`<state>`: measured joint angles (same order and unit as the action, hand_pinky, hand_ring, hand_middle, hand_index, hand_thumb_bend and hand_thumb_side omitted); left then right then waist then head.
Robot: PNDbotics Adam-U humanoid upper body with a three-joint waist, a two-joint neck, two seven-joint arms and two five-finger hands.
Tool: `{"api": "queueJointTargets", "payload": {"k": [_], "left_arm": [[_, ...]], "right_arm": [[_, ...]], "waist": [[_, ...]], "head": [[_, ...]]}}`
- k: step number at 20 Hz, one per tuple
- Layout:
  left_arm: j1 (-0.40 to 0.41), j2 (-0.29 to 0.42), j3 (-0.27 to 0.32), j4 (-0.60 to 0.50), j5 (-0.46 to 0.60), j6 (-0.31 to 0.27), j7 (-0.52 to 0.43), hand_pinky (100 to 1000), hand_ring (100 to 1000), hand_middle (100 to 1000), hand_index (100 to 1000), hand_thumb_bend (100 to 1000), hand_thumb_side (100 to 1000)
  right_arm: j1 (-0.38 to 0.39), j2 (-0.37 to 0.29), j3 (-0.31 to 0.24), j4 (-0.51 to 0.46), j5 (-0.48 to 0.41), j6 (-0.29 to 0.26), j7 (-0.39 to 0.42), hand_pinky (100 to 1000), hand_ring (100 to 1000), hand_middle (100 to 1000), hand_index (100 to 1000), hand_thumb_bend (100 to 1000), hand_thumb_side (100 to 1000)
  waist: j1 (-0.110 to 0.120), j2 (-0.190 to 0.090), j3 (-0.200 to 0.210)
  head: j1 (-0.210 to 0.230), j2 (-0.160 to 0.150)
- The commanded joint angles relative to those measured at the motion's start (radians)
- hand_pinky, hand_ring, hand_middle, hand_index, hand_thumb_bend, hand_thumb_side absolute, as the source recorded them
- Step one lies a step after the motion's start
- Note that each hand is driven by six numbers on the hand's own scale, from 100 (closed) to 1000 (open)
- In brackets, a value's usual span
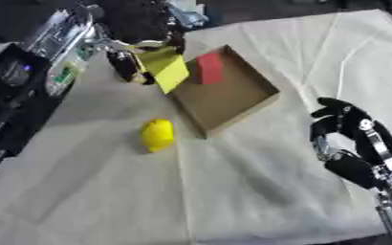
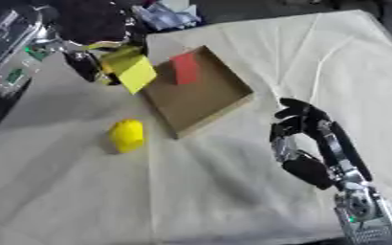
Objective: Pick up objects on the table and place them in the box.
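Red block (image 1: 209,67) already in box (image 1: 248,103), left hand (image 1: 131,60) grasping yellow block (image 1: 168,71) at its rim, right hand (image 2: 304,125) idle, fingers curled empty, lemon (image 1: 157,135) still on cloth (image 1: 258,182).

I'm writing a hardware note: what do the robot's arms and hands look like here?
The right hand is black, with silver metal at the wrist and a silver forearm. The left hand is black too, on a silver arm carrying a green part.
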<state>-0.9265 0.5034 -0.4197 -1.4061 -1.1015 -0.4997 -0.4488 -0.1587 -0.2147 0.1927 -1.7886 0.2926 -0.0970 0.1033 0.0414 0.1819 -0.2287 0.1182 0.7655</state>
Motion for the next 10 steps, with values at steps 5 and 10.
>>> {"api": "queueJointTargets", "payload": {"k": [5,10], "left_arm": [[-0.043,-0.1,-0.008,0.092,-0.078,-0.026,0.048,798,677,606,681,412,100],[-0.045,-0.138,-0.029,0.107,-0.108,-0.038,0.059,802,687,618,693,420,107]], "right_arm": [[-0.017,-0.001,0.019,-0.011,-0.017,-0.007,0.025,625,644,671,861,100,348],[-0.019,0.0,0.024,-0.012,-0.02,-0.009,0.035,625,643,671,861,100,346]], "waist": [[0.0,-0.022,-0.014],[-0.004,-0.022,-0.022]], "head": [[0.002,0.004],[0.004,0.004]]}}
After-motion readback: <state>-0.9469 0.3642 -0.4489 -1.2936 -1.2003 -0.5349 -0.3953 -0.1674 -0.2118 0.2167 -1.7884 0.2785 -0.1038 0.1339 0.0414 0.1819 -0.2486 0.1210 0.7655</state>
